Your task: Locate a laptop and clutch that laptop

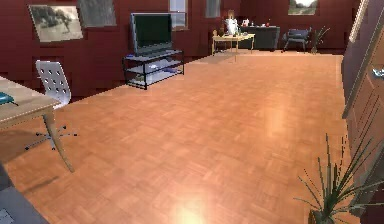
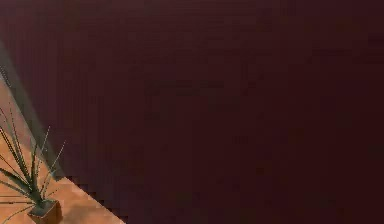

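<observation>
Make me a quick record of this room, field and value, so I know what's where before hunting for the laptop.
floor: wood parquet
walls: dark red
TV: on a low stand at the left wall
table: forward view's left edge, a teal thing on it
chair: white, beside that table
far table: small, with small things on top
armchair: dark, far end
plant: forward view's lower right
pictures: on the left wall
</observation>
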